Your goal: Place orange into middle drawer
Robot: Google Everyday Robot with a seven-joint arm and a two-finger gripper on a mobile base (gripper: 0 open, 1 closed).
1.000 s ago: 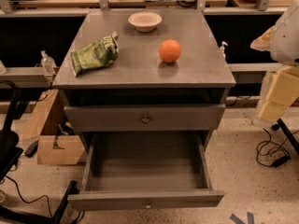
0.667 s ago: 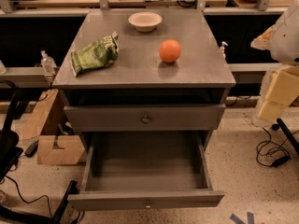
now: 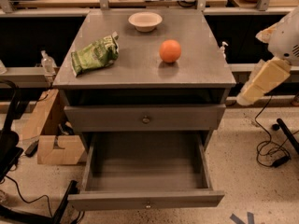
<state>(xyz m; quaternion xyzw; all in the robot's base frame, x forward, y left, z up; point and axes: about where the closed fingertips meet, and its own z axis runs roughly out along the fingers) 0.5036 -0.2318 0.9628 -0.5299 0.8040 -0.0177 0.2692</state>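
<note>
Little has changed: the orange (image 3: 170,51) stays on the tabletop (image 3: 140,66), the middle drawer (image 3: 145,169) stands open, and the end effector (image 3: 261,82) waits off right, grip unreadable, so picking remains ahead.

One orange (image 3: 170,51) near the tabletop's (image 3: 140,71) middle. One bowl (image 3: 145,21) at its back edge. One green bag (image 3: 95,55) by its left edge. One open drawer (image 3: 145,169), one other front (image 3: 187,118), two knobs (image 3: 146,120). One gripper (image 3: 259,83), seemingly, beyond the right edge.
</note>
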